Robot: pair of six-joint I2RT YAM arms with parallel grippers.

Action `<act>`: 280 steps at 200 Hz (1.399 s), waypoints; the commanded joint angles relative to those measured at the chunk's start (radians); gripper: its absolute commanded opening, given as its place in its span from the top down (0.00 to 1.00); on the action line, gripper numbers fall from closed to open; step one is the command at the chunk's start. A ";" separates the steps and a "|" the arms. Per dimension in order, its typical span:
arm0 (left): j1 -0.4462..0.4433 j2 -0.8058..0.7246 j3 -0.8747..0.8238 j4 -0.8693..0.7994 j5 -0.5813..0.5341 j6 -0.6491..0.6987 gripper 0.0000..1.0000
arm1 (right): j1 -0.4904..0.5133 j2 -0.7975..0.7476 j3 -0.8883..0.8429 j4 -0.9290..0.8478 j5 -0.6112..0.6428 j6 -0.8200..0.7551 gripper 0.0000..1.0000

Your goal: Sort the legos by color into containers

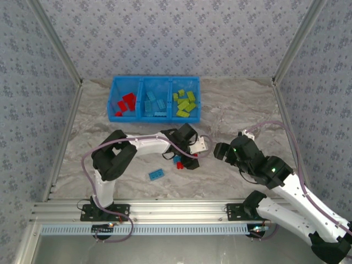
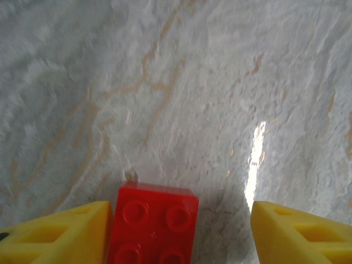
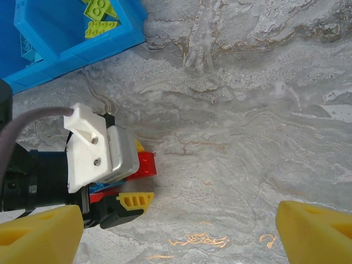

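The left gripper was open over a red brick on the table. 1 yellow finger touched the brick's side; the other stood apart. From above, the arm hid part of that brick, and a light blue brick lay loose close by. The right gripper was open and held nothing. Its camera saw the blue bin at its corner, with yellow-green bricks inside.

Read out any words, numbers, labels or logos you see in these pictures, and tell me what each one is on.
None can be read. The studs on the red brick are too blurred to show any embossing, and the blue bin tray and marbled table show no label.
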 commanded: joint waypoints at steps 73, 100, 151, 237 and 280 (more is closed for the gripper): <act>0.005 -0.044 0.014 0.042 0.011 0.006 0.66 | 0.014 0.011 0.005 0.037 -0.028 -0.036 0.07; 0.048 -0.146 0.024 0.133 -0.004 -0.060 0.67 | 0.034 0.016 -0.003 0.136 -0.113 -0.090 0.07; 0.195 -0.337 0.045 0.200 -0.235 -0.215 0.67 | 0.076 0.021 -0.009 0.331 -0.218 -0.181 0.07; 0.686 -0.234 0.198 -0.007 -0.473 -0.486 0.66 | 0.097 0.091 0.020 0.328 -0.157 -0.192 0.06; 0.773 -0.127 0.291 -0.026 -0.386 -0.551 0.44 | 0.101 0.133 0.045 0.277 -0.116 -0.165 0.07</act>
